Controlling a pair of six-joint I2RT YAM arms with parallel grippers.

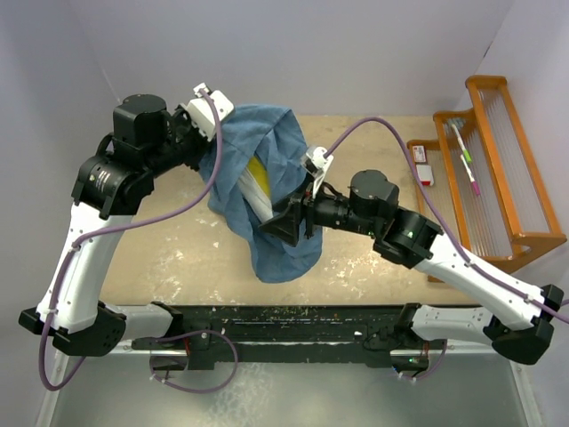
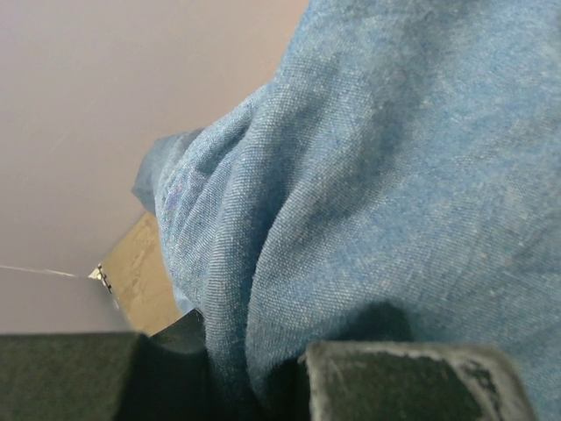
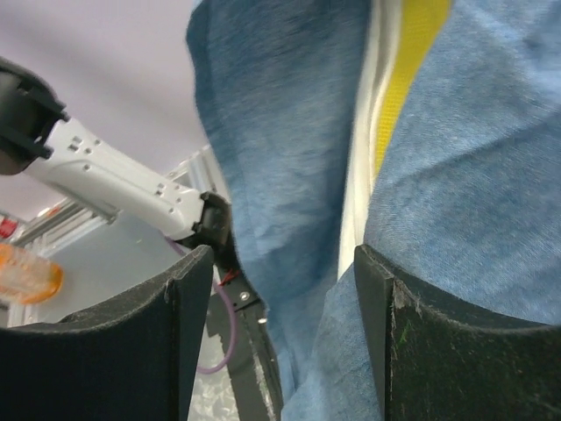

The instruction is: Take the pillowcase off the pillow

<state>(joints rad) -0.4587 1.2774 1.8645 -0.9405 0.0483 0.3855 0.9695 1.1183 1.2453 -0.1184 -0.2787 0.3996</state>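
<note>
The slate-blue pillowcase (image 1: 267,191) hangs bunched over the middle of the table, with the cream pillow (image 1: 256,189) and its yellow band showing through its open mouth. My left gripper (image 1: 210,124) is shut on a fold at the pillowcase's upper left edge and holds it up. In the left wrist view the blue pillowcase (image 2: 368,175) is pinched in the left gripper (image 2: 254,386). My right gripper (image 1: 289,222) is open at the pillowcase's right side. In the right wrist view the right gripper (image 3: 280,333) has its jaws wide apart around blue pillowcase cloth (image 3: 280,123) and the pillow's white and yellow edge (image 3: 394,79).
A wooden rack (image 1: 498,169) holding pens stands at the right edge, with a small white and red item (image 1: 424,165) beside it. The tan table top (image 1: 169,258) lies under the cloth. A black rail (image 1: 284,325) runs along the near edge between the arm bases.
</note>
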